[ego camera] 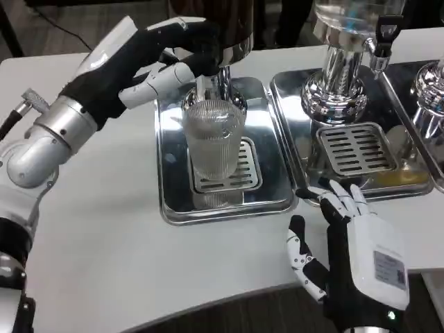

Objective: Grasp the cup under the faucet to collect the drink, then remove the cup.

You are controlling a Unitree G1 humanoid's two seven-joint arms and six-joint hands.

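Note:
A clear ribbed cup (214, 139) stands upright on the grate of the left metal drip tray (173, 201), directly below the faucet (205, 78) of the left dispenser. My left hand (170, 59) is raised above and behind the cup, its fingers on the faucet lever; it holds nothing else. My right hand (354, 246) hovers near the table's front edge, right of the tray, fingers spread and empty, well apart from the cup. Whether liquid is in the cup I cannot tell.
A second chrome dispenser (340, 76) stands on its own drip tray (361, 149) to the right, with a third dispenser (429, 90) at the far right edge. White table (104, 236) lies bare at the front left.

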